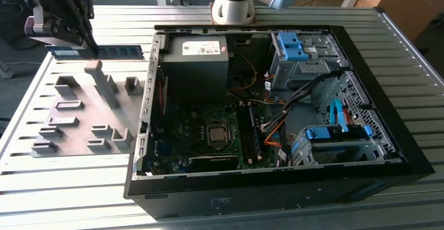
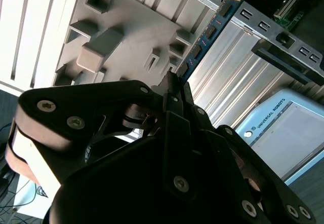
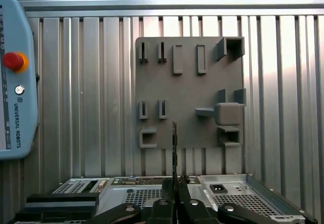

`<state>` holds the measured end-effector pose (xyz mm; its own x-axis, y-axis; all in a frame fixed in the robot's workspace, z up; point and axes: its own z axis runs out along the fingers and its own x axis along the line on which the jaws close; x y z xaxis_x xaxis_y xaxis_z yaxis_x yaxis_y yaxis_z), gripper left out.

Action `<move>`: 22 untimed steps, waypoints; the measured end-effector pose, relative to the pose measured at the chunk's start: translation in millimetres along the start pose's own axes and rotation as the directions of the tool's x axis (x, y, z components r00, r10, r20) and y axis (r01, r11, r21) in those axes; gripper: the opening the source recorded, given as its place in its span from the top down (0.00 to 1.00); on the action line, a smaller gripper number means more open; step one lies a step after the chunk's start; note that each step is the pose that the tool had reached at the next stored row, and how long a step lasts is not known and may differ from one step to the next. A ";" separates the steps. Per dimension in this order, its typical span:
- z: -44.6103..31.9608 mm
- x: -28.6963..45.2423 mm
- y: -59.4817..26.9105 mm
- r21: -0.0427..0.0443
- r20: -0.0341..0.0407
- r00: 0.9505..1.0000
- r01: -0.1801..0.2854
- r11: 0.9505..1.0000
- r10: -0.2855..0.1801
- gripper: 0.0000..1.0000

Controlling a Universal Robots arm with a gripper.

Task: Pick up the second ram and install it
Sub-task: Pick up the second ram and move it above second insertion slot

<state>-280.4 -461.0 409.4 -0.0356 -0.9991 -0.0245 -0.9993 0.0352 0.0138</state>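
Pincer (image 1: 82, 47) is hanging at about ten o'clock from the open computer case (image 1: 277, 188) in the exterior view, clamping the second ram (image 1: 111, 52) near the middle. Fingers are closing fully onto the board, no gap showing beside it. Stick is lying level there, long side running across the view, one end pointing toward three o'clock and the case's power supply (image 1: 196, 58). It is hanging just past the twelve o'clock edge of the grey tray (image 1: 76, 126); it is touching nothing below. In the second wrist view the pincer (image 2: 174, 84) is pinching the blue-green stick (image 2: 210, 29), dark chips showing along its face, the tray (image 2: 131, 31) lying behind it. In the first wrist view the ram (image 3: 174, 143) is showing edge-on as a thin dark line rising from the pincer (image 3: 174, 186), crossing the tray (image 3: 187, 82) with its upright blocks and slots. Tray is resting flat on the slatted metal bench (image 1: 69, 188), at nine o'clock from the case. Case is lying on its side, lid off, motherboard (image 1: 201, 136) facing up, a blue cable (image 1: 338, 118) running by the drive cage at four o'clock. Teach pendant (image 3: 15, 107) is resting on the bench, well apart from the tray. Arm base (image 1: 232, 1) is standing at twelve o'clock from the case.
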 end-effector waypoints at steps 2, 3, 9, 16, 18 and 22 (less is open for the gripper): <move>0.0 -0.1 -2.1 0.000 0.000 1.000 0.000 1.000 0.000 0.86; -0.1 -0.1 -3.4 0.000 0.000 1.000 0.000 1.000 0.000 0.86; -0.2 -0.5 -13.1 0.000 0.000 1.000 0.000 1.000 0.000 0.86; -0.5 -1.4 -40.2 0.000 0.000 1.000 0.000 1.000 0.000 0.86; -0.6 -1.7 -47.2 0.000 0.000 1.000 0.000 1.000 0.000 0.86; -0.8 -2.1 -59.8 0.000 0.000 1.000 0.000 1.000 0.000 0.86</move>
<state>-220.5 -461.0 409.4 -0.0355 -0.9991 -0.0244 -0.9993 0.0352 0.0138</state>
